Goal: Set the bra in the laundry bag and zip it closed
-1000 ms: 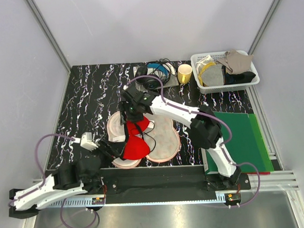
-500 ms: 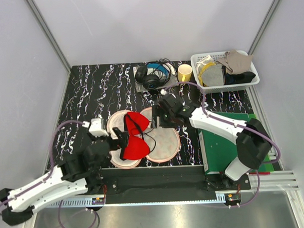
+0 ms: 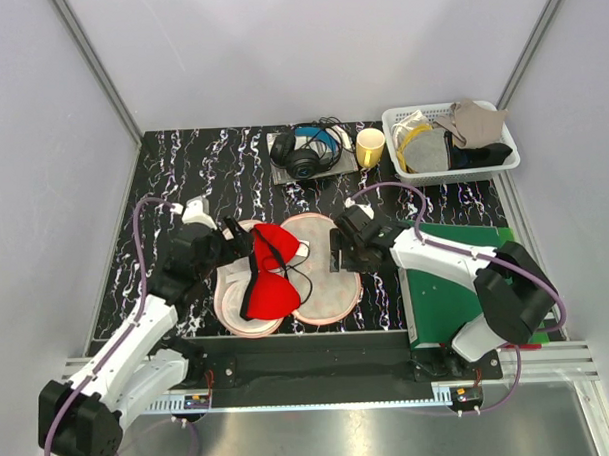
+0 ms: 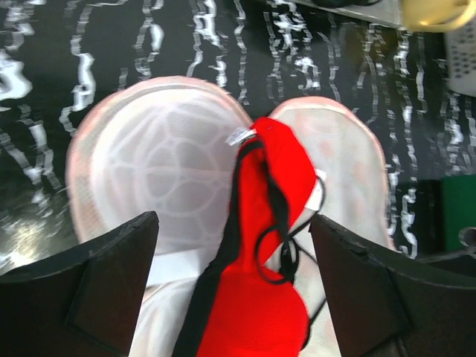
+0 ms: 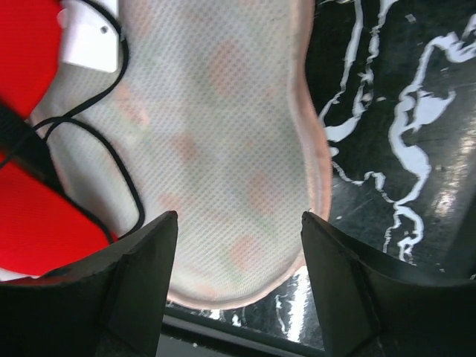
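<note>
Bra point(image 3: 269, 279) is lying on the opened-up laundry bag point(image 3: 332, 287), bright red, running down the middle where the two lobes are meeting and leaning more onto the left lobe. Its thin black straps are curling over onto the right lobe. The bag is sitting flat on the black marbled surface point(image 3: 183, 182) with the pale inside facing up, unzipped.

Left hand point(image 3: 235, 240) is hanging by the far edge of the left lobe, just beside the top end of the bra, fingers spread and gripping nothing. Right hand point(image 3: 337, 252) is hovering at the right lobe's far right edge, near the bra but apart from it, also spread wide and empty. Left one isn't touching the bag; can't tell if the right one is.

Over at the far right, a white plastic basket point(image 3: 463, 173) is holding grey and beige cloths. Headphones point(image 3: 304, 153) and a yellow cup point(image 3: 370, 144) are sitting near it, and a green mat point(image 3: 487, 282) is lying on the right.

The left wrist camera is showing the seam pattern inside the left lobe, which the top camera isn't catching. The right wrist camera is picking up the faint print through the mesh plus a white label point(image 5: 89, 37) on the bra.
</note>
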Robot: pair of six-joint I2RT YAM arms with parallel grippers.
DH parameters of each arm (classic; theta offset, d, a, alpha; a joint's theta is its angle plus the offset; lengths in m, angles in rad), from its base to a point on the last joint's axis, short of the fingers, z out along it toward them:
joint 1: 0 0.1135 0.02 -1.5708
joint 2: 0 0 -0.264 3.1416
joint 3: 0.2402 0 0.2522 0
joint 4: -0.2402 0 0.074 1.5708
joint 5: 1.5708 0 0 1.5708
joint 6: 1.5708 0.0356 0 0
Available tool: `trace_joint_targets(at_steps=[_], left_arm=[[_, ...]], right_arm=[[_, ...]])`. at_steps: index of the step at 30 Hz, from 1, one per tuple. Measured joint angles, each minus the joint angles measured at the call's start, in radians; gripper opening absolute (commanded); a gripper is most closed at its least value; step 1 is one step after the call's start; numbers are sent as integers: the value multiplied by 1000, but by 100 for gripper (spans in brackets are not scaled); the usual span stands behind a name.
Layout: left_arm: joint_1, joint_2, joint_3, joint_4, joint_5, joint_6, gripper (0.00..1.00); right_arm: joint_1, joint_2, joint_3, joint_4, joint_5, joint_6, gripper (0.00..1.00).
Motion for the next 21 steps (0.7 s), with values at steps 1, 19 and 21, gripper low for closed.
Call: trace_joint_targets(at_steps=[1, 19, 21], left_arm=[[15, 19, 0, 21, 39, 0, 86], [61, 327, 32, 124, 227, -25, 67], [62, 368, 50, 128, 235, -25, 61]], right_arm=[[-2, -2, -5, 2, 11, -2, 71], [-28, 121, -26, 67, 120, 4, 30], [-28, 123, -31, 87, 120, 21, 22]])
